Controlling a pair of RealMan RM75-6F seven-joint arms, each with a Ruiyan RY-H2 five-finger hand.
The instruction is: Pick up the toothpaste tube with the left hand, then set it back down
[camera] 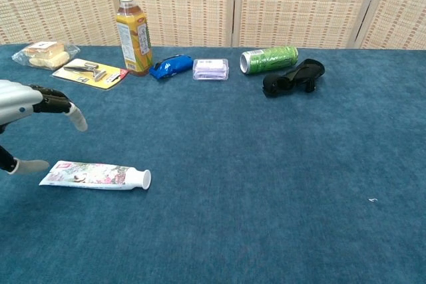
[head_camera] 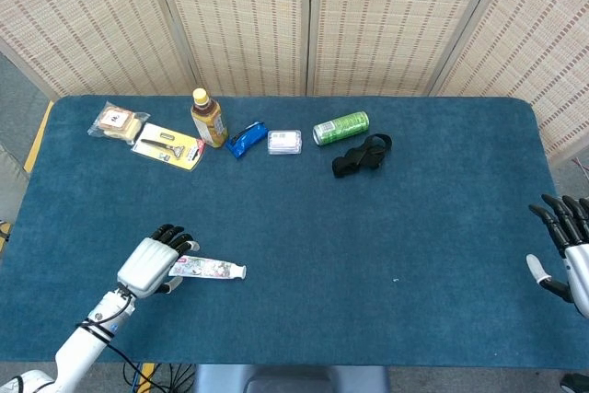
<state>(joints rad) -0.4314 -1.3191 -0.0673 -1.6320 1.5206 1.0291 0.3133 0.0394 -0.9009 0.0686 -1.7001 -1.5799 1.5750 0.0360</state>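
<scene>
The toothpaste tube [head_camera: 208, 269] lies flat on the blue bench [head_camera: 368, 227] toward 7 o'clock in the head view, cap pointing to 3 o'clock. The left robot hand [head_camera: 152, 264] hovers over the tube's flat tail end, fingers apart and holding nothing; the chest view shows it [camera: 26, 121] above the tube [camera: 96, 175], the thumb low beside the tail. The right robot hand [head_camera: 563, 250] sits at the bench's 3 o'clock edge, fingers spread and empty. Along the 12 o'clock side stand a bottle [head_camera: 208, 119], a blue packet [head_camera: 247, 138], a small clear box [head_camera: 284, 142], a green can [head_camera: 340, 128] lying on its side and a black strap [head_camera: 362, 156]; a razor pack [head_camera: 167, 146] and a snack bag [head_camera: 117, 121] lie toward 10 o'clock
</scene>
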